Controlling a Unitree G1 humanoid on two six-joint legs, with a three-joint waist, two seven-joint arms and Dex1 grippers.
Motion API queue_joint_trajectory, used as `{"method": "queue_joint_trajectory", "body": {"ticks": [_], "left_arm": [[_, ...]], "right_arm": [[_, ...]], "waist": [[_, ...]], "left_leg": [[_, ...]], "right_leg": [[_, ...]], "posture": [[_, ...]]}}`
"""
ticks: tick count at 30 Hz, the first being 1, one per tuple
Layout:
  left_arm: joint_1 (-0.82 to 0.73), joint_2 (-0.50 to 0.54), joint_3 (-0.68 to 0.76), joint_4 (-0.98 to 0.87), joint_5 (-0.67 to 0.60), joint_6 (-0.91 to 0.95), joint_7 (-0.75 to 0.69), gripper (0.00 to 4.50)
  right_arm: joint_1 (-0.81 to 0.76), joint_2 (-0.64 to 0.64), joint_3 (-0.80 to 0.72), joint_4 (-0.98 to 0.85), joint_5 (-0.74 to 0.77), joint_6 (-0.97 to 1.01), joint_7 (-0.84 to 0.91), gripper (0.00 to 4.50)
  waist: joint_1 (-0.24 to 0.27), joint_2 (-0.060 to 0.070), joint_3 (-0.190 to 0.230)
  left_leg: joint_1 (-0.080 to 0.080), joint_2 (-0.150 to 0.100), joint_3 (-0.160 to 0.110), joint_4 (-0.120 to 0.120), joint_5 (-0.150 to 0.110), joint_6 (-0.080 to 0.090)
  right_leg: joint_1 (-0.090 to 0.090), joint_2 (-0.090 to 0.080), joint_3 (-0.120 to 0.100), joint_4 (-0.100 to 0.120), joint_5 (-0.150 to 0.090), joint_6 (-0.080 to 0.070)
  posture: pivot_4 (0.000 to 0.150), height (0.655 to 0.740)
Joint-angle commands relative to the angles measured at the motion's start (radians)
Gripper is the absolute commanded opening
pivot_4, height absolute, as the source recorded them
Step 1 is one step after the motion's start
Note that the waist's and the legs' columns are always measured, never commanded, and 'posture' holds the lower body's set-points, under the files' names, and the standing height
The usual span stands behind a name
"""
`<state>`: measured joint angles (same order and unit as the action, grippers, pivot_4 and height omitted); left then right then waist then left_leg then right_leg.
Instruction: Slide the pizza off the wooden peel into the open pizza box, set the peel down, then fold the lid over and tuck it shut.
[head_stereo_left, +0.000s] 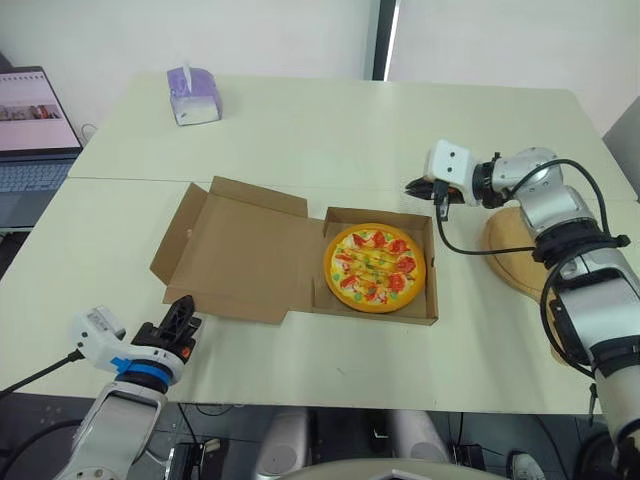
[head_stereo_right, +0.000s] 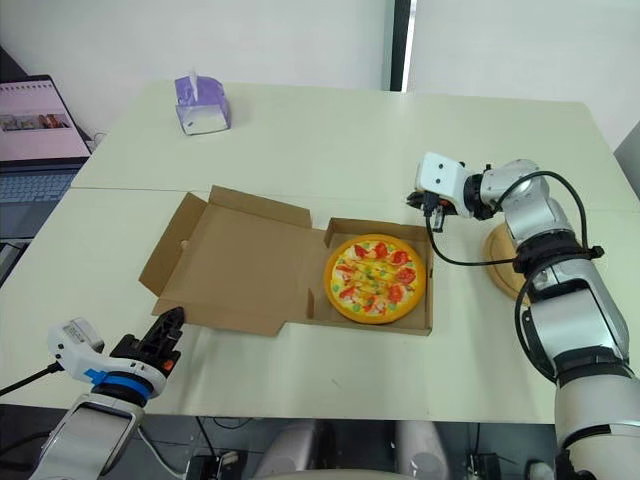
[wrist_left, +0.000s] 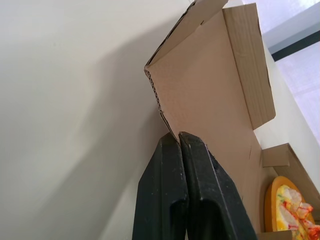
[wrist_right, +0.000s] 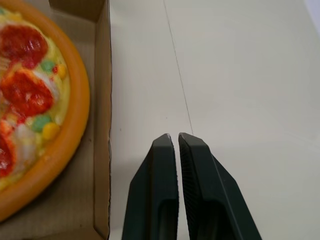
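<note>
pizza (head_stereo_left: 375, 266): in the pizza box (head_stereo_left: 240, 255), lid open
wooden peel (head_stereo_left: 508, 252): table's (head_stereo_left: 300, 130) right edge
left gripper (head_stereo_left: 183, 306): pinched closed on the lid's edge
right gripper (head_stereo_left: 412, 185): nearly closed, empty, beside box

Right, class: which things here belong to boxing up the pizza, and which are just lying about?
Belongs to the job:
open brown cardboard pizza box
round orange-crusted pizza, lying in the box
round wooden peel, on the table right of the box

Just lying about:
purple tissue box
open laptop, far left
</note>
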<state>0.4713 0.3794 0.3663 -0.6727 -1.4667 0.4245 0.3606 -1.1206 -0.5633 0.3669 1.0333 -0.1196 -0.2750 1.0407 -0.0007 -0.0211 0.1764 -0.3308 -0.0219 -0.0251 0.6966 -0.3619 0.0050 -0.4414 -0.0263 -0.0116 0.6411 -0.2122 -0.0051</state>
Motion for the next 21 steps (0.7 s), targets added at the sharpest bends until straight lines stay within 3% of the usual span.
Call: {"method": "queue_joint_trajectory", "body": {"ticks": [1,7,11,21], "left_arm": [[-0.006,0.021,0.017,-0.027,0.005,0.010,-0.013,0.00],[-0.024,0.062,0.026,-0.002,0.005,0.037,-0.053,0.00],[-0.082,0.133,0.024,0.052,0.035,0.084,-0.118,0.00],[-0.412,0.274,-0.032,0.272,0.155,0.207,-0.290,0.00]], "right_arm": [[-0.047,0.014,-0.001,0.125,-0.060,-0.081,-0.002,0.15],[-0.065,0.003,-0.001,0.208,-0.130,-0.139,0.007,0.15],[-0.045,-0.004,-0.035,0.200,-0.103,-0.139,0.128,0.15],[0.066,-0.072,-0.102,0.040,-0.040,-0.096,0.337,0.15]], "waist": [[0.000,0.000,0.000],[0.000,0.002,0.001],[0.002,0.002,0.002],[0.005,0.003,0.002]], "left_leg": [[0.000,0.000,0.000,0.000,0.000,0.000],[0.000,0.000,0.001,0.000,0.000,0.000],[0.000,0.000,-0.001,0.000,0.001,-0.001],[0.001,-0.001,-0.002,0.000,0.001,-0.002]], "right_leg": [[0.000,0.000,0.000,0.000,0.000,0.000],[0.000,0.000,0.000,0.000,0.000,0.000],[0.000,0.000,-0.001,0.001,0.000,0.000],[0.001,-0.001,-0.001,0.002,0.001,0.000]], "posture": [[0.150,0.7400],[0.150,0.7400],[0.150,0.7400],[0.150,0.7400]]}}
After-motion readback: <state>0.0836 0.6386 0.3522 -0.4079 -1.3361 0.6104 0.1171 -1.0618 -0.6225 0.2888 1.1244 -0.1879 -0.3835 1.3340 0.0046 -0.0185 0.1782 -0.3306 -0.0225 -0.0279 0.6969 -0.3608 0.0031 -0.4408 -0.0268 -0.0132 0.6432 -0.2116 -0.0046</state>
